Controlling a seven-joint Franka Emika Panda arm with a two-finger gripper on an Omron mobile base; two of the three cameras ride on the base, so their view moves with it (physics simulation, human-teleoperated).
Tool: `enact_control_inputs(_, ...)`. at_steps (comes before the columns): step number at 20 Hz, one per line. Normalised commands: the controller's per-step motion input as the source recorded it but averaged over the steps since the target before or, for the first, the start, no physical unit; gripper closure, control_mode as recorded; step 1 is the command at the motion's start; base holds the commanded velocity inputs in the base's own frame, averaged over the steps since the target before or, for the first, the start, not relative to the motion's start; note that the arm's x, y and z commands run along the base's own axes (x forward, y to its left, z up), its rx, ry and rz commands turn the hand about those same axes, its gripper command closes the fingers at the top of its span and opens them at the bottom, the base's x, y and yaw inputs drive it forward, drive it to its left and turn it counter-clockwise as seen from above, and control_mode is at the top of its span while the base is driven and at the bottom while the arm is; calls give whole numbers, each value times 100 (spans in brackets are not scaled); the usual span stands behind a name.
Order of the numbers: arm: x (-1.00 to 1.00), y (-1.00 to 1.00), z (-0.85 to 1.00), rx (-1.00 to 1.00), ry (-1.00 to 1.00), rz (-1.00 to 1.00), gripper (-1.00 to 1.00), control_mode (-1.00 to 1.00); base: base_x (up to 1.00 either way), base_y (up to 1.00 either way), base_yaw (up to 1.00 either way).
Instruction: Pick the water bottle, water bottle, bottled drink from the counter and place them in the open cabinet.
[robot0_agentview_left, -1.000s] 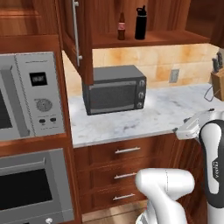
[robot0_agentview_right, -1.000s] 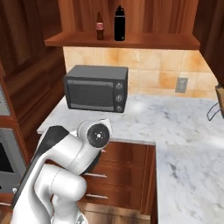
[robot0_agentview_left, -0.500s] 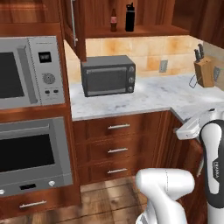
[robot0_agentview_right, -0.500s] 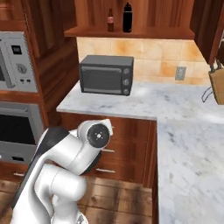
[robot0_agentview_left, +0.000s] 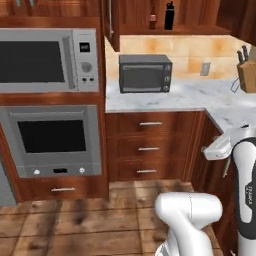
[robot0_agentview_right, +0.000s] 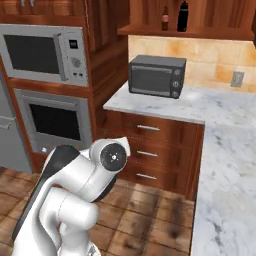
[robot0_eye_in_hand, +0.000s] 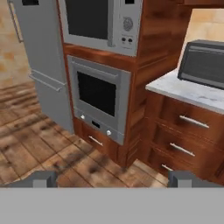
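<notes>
Hand (robot0_eye_in_hand: 112, 179) hanging released, gripping nothing

Brown bottle (robot0_agentview_left: 152, 21) sitting beside black bottle (robot0_agentview_left: 169, 16) (probably fragile, slippery glass); body grasp looking safest.

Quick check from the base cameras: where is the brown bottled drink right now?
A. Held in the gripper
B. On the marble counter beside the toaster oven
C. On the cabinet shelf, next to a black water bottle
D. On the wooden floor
C: the bottled drink stands on the shelf of the cabinet beside a water bottle, above the toaster oven.
</notes>
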Motion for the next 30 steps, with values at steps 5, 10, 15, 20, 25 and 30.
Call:
enact_control_inputs(5, 0, 0, 0, 0, 0, 0, -100, 100, -9, 0, 100)
enact_control_inputs(10, 0, 0, 0, 0, 0, 0, -100, 100, -5, 0, 100)
enact_control_inputs(15, 0, 0, 0, 0, 0, 0, -100, 100, -5, 0, 100)
enact_control_inputs(20, 0, 0, 0, 0, 0, 0, -100, 100, -5, 0, 100)
enact_control_inputs(25, 0, 0, 0, 0, 0, 0, -100, 100, 30, 0, 75)
enact_control_inputs(30, 0, 0, 0, 0, 0, 0, -100, 100, 79, 0, 38)
